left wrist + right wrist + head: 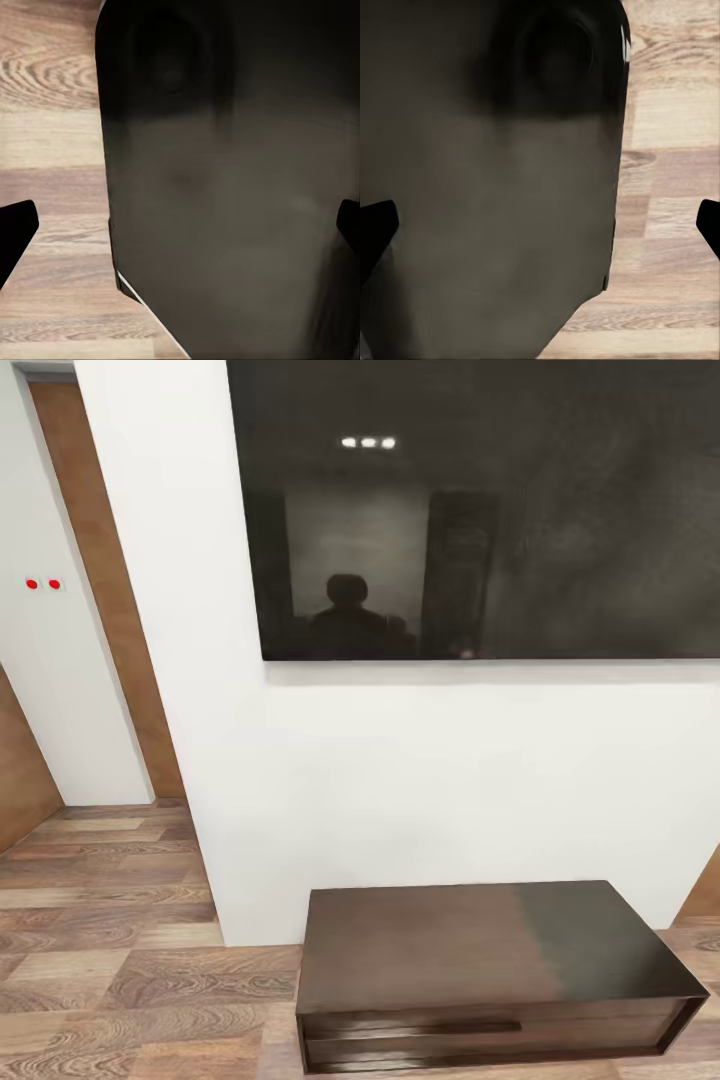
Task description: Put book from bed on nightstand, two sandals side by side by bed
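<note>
Jaws wide apart and holding nothing: the left gripper (180, 225) shows one dark fingertip (15, 232) at each edge of the left wrist view, hanging over wood-plank floor (45, 150) beside a big dark rounded body (225, 195), most likely part of the robot itself. The right gripper (540, 225) is likewise spread and empty, its fingertips (373, 229) at the frame edges of the right wrist view, over the same sort of dark body (487, 187) and floor.

Taking the long dark cabinet (480, 950) as landmark, from the head view: to its left lies open plank flooring running back to a brown wooden panel (100, 560) and a white wall strip with two small red dots (43, 584). Directly behind the cabinet stands a white wall (400, 780), and above it a large black screen (480, 510) with faint reflections. This cabinet, with one wide drawer (420, 1035), is the longer piece, not a nightstand.

Book, bed and sandals are not in sight from here, so the robot appears to be in transit or searching. No writing or brand can be read anywhere. As a judgement only: a thin paperback should be light but floppy and flat on a soft mattress, best pinched by an edge; flip-flops are light, flexible and easiest taken across the sole edge or strap.
</note>
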You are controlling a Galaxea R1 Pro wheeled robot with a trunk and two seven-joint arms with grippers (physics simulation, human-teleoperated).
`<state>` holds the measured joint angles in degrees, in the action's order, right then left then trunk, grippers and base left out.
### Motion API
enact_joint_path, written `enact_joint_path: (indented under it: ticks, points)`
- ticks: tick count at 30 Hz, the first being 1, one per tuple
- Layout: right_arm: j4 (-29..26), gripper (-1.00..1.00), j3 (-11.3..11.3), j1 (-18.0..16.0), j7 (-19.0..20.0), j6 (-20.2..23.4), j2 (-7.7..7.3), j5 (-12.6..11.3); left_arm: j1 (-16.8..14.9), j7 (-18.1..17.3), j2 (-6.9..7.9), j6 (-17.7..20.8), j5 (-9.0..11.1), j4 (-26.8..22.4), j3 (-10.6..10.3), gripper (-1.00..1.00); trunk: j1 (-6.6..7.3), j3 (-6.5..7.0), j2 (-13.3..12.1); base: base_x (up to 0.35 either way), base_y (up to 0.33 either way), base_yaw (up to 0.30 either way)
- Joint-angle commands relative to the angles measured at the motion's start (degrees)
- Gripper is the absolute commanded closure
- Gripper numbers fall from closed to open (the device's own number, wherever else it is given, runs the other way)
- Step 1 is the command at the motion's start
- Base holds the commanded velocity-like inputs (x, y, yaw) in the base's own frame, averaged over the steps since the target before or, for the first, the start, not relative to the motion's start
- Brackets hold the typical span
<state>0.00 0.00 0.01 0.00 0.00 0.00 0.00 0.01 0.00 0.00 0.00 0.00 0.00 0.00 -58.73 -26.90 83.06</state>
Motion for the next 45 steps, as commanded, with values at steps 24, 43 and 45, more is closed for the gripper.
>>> enact_joint_path:
  ticks: [24,43,45]
  points:
    - [0.06,-1.0,-0.48,-0.09,0.9,0.72,-0.09,-0.44,-0.2,-0.09,-0.29,-0.24,-0.09,-3.58,-0.04,-1.0,0.0,-0.03,0.02,0.0,0.0,-0.007]
    - [0.09,-1.0,-0.51,-0.09,0.62,0.63,-0.1,-0.44,-0.18,-0.09,-0.35,-0.26,-0.09,-3.6,-0.09,-1.0,0.0,-0.03,0.02,0.0,0.0,-0.232]
    - [0.09,-1.0,-0.52,-0.09,0.62,0.63,-0.09,-0.44,-0.18,-0.09,-0.35,-0.26,-0.09,-3.6,-0.09,-1.0,0.0,-0.03,0.02,0.0,0.0,-0.257]
